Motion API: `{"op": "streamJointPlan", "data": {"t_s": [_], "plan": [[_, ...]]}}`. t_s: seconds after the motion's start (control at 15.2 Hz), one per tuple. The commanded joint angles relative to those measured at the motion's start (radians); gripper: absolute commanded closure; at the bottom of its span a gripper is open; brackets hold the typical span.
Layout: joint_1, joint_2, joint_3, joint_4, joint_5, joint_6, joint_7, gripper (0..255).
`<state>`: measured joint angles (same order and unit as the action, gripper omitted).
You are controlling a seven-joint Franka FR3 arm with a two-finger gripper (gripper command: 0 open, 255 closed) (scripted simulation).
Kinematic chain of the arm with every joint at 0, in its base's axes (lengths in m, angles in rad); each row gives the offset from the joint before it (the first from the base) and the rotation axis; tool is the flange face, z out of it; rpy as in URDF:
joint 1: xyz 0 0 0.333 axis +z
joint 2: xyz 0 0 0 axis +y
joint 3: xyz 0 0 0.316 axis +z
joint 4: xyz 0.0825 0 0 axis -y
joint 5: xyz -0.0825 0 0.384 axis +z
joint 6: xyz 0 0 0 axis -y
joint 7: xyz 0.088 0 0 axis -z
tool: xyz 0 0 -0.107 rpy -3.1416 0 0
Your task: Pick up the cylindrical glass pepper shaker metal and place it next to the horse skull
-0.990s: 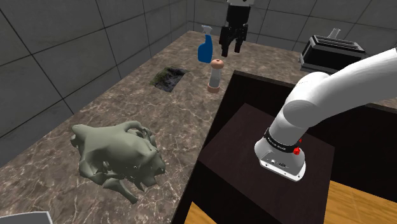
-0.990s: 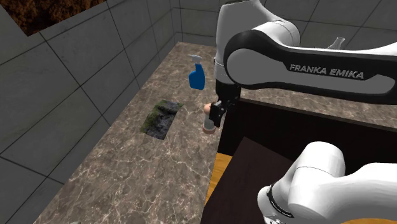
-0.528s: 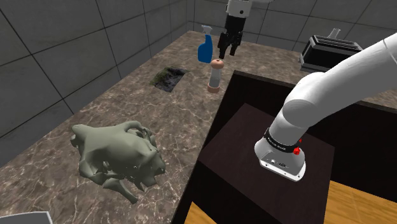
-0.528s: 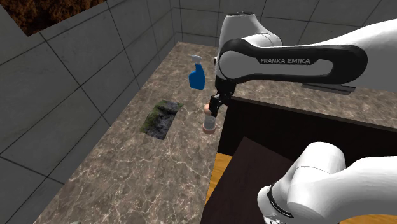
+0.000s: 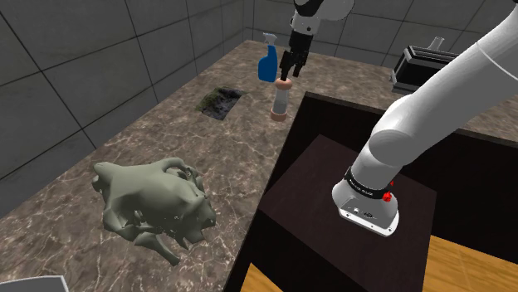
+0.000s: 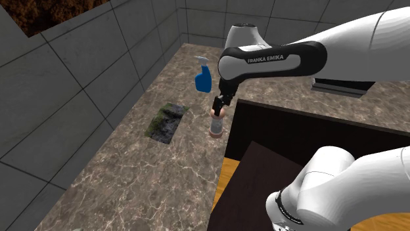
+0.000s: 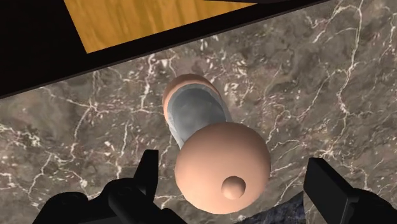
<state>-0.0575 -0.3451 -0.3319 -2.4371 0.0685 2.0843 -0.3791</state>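
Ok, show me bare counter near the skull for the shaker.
Widest bare brown marble counter: between grey-green horse skull and dark mossy patch. Narrower strip between skull and dark stand. Crowded: far corner, with blue spray bottle, tan-capped shaker, black claw.

Peach-capped shaker (image 5: 280, 99) upright; grey-green skull (image 5: 153, 203) well apart.
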Motion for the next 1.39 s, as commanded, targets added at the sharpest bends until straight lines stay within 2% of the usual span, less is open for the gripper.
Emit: {"op": "streamJointPlan", "data": {"t_s": [0.0, 0.26, 0.73, 0.79, 1.32], "plan": [[0.004, 0.016, -0.002, -0.014, 0.007, 0.031, -0.006, 0], [0.010, 0.039, -0.004, -0.044, 0.018, 0.083, -0.014, 0], [0.009, 0.039, -0.004, -0.044, 0.018, 0.083, -0.014, 0], [0.009, 0.039, -0.004, -0.044, 0.018, 0.083, -0.014, 255], [0.009, 0.039, -0.004, -0.044, 0.018, 0.083, -0.014, 255]]}}
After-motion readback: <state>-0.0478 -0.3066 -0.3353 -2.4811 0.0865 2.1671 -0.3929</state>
